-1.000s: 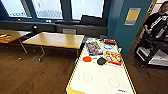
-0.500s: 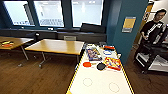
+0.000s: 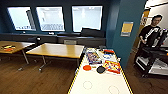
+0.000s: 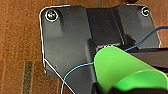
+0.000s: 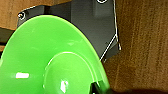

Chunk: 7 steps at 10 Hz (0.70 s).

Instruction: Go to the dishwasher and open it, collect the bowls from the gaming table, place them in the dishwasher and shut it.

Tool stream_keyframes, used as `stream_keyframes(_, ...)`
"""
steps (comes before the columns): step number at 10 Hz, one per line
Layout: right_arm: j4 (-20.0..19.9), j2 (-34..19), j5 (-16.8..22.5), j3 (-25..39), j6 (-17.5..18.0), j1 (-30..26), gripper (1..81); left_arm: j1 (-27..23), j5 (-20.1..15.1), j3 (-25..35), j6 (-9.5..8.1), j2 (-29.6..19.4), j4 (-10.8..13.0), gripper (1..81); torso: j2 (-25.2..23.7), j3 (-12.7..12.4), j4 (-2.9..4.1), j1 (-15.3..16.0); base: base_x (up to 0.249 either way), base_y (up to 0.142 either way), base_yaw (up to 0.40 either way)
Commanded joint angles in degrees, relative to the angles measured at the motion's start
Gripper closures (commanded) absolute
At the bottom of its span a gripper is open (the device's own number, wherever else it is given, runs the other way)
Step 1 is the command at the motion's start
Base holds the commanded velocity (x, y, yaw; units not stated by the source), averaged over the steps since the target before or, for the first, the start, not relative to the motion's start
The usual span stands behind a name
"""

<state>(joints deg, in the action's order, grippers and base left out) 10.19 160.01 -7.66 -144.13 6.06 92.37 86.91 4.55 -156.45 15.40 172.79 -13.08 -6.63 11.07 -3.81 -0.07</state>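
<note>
A bright green bowl point(image 5: 53, 60) is looming close to the right wrist camera, its hollow facing the lens, above brown wood-grain floor point(image 5: 142, 47); a dark shape is overlapping its rim, but whether the right gripper's fingers are clamping it cannot be told. In the left wrist view the same green bowl point(image 4: 125, 68) is tilting on edge against the robot's dark plate, and the grip there cannot be made out either. Ahead, the gaming table point(image 3: 100, 83) is stretching away from the robot, its long axis pointing toward the far windows point(image 3: 86, 18), white top edged in yellow. At its far end are lying an orange disc point(image 3: 87, 67), a black disc point(image 3: 101, 69) and colourful boxes point(image 3: 111, 66). Wooden tables point(image 3: 56, 50) are standing to the left. A person point(image 3: 151, 31) is standing far right.
</note>
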Motion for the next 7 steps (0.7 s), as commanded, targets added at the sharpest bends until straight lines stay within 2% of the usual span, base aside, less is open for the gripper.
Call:
stream_keyframes(1, 0.3, -0.9, 3.0, -0.3, 0.3, -1.7, 81.1, -2.0, -3.4, -0.1, 0.34, -0.1, 0.2, 81.1, 0.0, 0.0, 0.00, 0.1, 0.000, 0.000, 0.000)
stream_keyframes(7, 0.3, 0.0, 3.1, -1.3, 0.3, -1.6, 81.1, -1.9, -3.4, -0.1, 0.25, 0.1, 0.0, 81.1, 0.0, 0.0, 0.00, 0.1, 0.000, 0.000, 0.000)
